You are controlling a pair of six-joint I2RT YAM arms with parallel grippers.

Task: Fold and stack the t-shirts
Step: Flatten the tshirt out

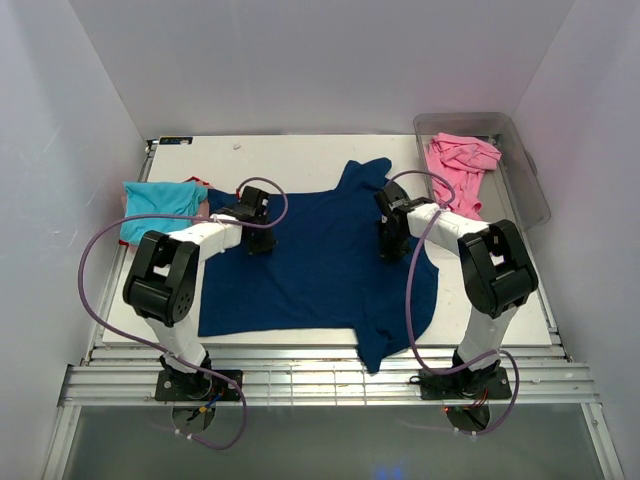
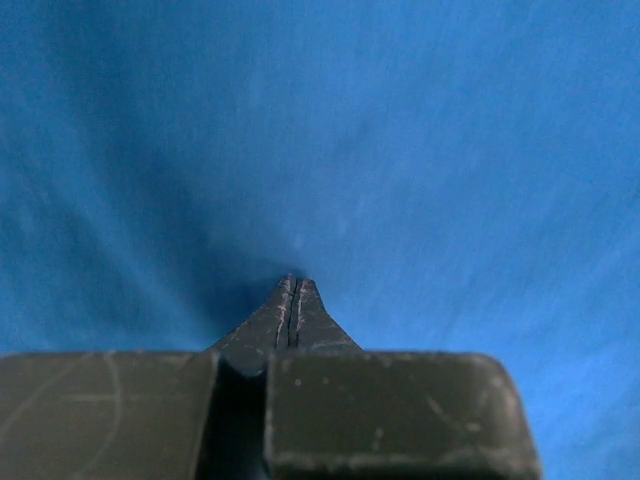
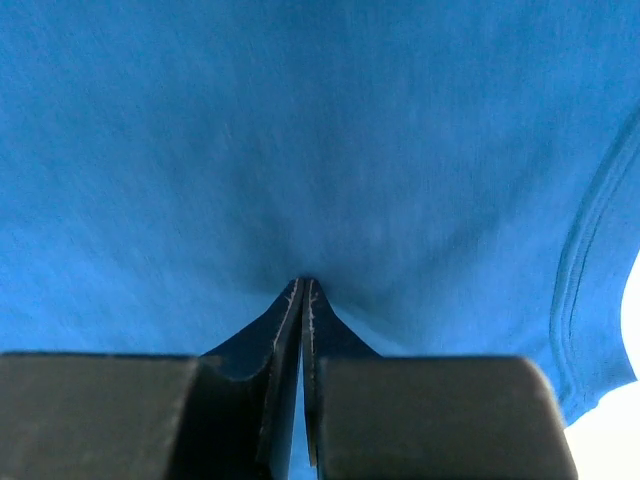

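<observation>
Under left pincer [image 1: 262,241] and right pincer [image 1: 389,246] lies one navy t-shirt [image 1: 320,275].

Right gripper [image 3: 303,288] closed, tips pinching puckered blue shirt [image 3: 300,130]; stitched hem [image 3: 572,300] at right, beside white table [image 3: 622,420]

bright and even from overhead in the top view, sharp throughout, with faint soft shadows on the navy t-shirt [image 1: 320,270]. in both wrist views oversaturated blue, cloth weave blurred, shadow pooled mid-frame, foreground dark and underexposed.
</observation>
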